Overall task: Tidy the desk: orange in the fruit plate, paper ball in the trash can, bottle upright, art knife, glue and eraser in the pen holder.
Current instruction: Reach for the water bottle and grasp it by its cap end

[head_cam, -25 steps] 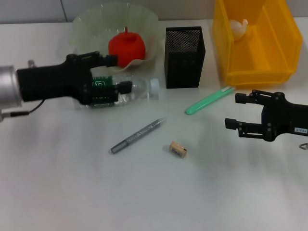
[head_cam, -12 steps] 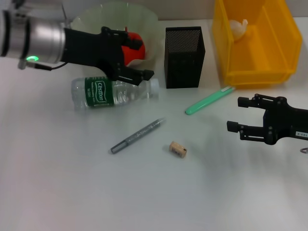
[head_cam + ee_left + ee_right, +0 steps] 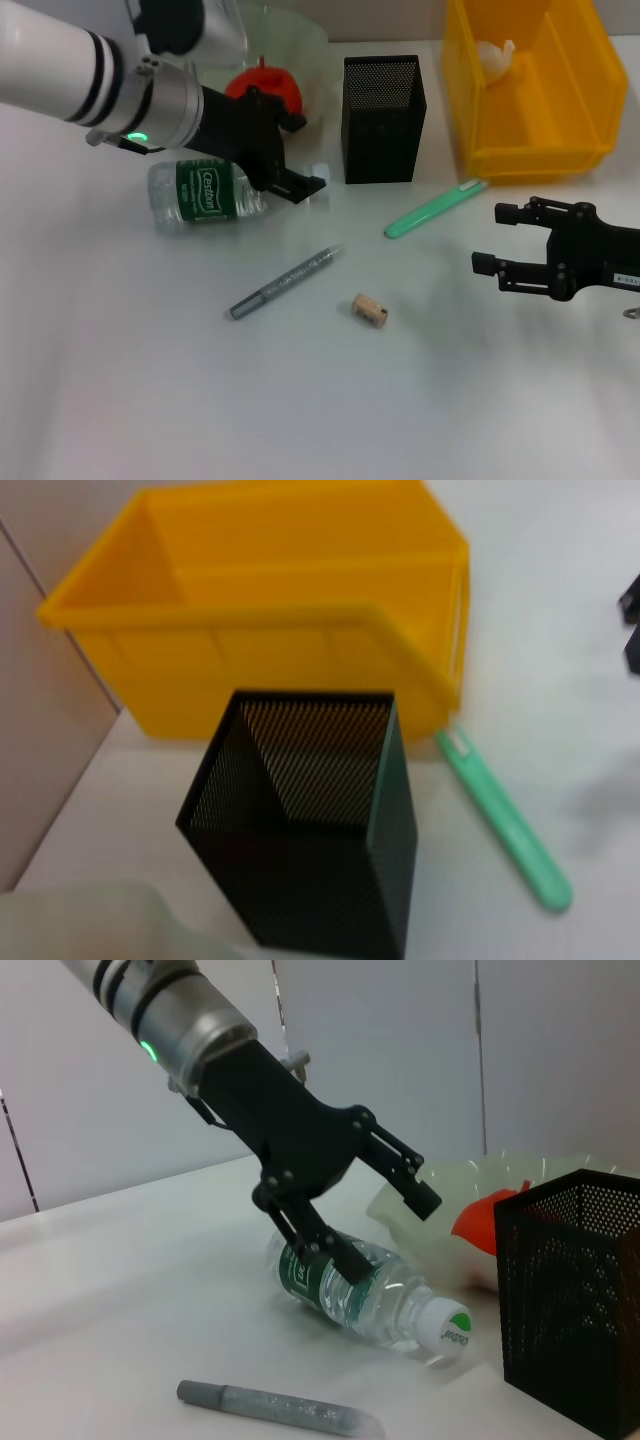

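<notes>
The bottle [image 3: 200, 193] lies on its side on the table, cap toward the pen holder [image 3: 381, 120]. My left gripper [image 3: 300, 155] is open over the bottle's neck end. In the right wrist view one finger [image 3: 340, 1260] is down in front of the bottle [image 3: 390, 1305] and the other is up in the air. The orange [image 3: 262, 85] sits in the fruit plate [image 3: 300, 40]. The paper ball [image 3: 495, 55] lies in the trash can [image 3: 540, 100]. The green art knife [image 3: 437, 208], grey glue stick [image 3: 287, 281] and eraser [image 3: 370, 310] lie on the table. My right gripper [image 3: 488, 237] is open and empty at the right.
The left wrist view shows the pen holder [image 3: 310, 830], the trash can [image 3: 280, 630] behind it and the art knife [image 3: 505, 825] beside it. The pen holder stands close to the bottle's cap.
My left arm has come down and swung right. Its gripper has moved from the bottle's label to its neck end. The bottle still lies flat. The right gripper has barely moved.
</notes>
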`<action>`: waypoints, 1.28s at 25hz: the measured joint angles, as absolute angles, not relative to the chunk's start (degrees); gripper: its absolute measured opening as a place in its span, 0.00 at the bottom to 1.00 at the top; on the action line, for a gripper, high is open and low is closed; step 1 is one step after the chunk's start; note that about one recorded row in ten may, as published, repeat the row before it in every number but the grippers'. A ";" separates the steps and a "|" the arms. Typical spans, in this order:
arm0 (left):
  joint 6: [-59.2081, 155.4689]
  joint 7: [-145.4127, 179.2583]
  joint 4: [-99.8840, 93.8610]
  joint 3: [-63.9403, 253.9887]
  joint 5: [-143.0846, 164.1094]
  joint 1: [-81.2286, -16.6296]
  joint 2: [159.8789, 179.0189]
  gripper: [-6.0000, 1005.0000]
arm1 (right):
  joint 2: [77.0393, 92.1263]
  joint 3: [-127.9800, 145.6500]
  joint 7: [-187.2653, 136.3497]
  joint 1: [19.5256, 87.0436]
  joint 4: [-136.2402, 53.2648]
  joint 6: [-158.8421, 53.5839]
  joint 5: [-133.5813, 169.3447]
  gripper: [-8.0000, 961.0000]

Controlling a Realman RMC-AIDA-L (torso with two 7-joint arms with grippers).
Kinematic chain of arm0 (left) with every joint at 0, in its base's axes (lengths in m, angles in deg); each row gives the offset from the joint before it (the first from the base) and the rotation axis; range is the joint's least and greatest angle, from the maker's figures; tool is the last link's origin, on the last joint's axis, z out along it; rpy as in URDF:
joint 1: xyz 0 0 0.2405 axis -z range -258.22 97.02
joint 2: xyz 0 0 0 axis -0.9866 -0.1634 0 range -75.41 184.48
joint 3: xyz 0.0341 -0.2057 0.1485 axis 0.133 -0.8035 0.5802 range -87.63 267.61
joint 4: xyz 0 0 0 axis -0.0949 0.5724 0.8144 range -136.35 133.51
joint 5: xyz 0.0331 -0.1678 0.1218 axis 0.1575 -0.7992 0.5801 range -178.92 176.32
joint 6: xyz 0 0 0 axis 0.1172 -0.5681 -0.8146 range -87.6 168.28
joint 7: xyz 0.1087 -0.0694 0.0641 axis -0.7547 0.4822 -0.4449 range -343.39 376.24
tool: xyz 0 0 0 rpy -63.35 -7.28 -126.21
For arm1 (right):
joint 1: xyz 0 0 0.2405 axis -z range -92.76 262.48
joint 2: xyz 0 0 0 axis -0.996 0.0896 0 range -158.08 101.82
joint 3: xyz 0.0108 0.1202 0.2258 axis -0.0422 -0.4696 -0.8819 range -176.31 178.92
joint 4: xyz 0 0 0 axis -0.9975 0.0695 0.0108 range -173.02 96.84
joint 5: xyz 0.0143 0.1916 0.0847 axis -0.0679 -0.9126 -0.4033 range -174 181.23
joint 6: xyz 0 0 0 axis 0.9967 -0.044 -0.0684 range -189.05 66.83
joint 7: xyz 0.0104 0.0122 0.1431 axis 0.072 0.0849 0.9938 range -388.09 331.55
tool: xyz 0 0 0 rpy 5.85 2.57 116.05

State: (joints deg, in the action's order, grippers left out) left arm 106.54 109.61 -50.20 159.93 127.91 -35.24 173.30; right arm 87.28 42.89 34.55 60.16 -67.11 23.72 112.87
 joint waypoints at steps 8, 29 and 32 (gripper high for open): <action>99.80 113.76 -49.95 168.30 130.82 -34.90 173.63 0.80 | 87.33 43.01 34.65 60.17 -67.09 23.70 112.87 0.80; 92.10 114.65 -47.46 177.26 130.84 -34.60 173.72 0.79 | 87.80 43.05 35.20 60.08 -67.10 23.70 112.86 0.80; 91.62 114.65 -47.31 177.59 130.84 -34.56 173.71 0.79 | 87.80 43.05 35.20 59.89 -67.10 23.70 112.86 0.80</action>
